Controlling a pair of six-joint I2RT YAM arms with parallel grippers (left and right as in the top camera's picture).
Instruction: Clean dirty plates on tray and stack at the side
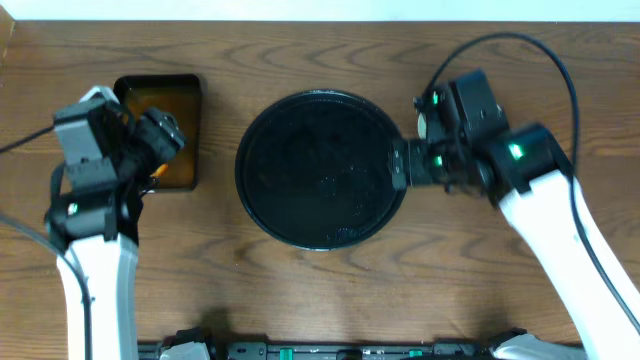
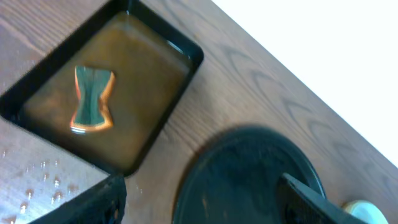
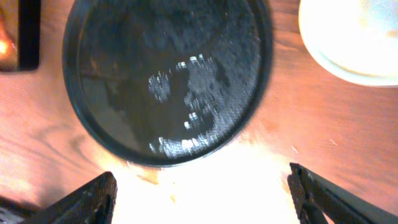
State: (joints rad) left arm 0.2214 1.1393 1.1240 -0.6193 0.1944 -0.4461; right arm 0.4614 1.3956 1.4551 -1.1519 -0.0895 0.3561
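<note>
Beside tray (image 3: 118, 56), right wrist clearest: plates (image 3: 348, 37) | left gripper (image 2: 200, 186), right gripper (image 3: 202, 177) spread wide

The round tray (image 1: 320, 168) sits mid-table (image 1: 300, 300). The rectangular tray (image 2: 166, 115) lies to its left and slightly farther back, with bare table between them. It holds liquid (image 2: 143, 87), and a sponge (image 2: 92, 99) lies in the liquid. The plates (image 3: 348, 37) are stacked on the table just off the round tray's right rim, toward the far side, not touching it
</note>
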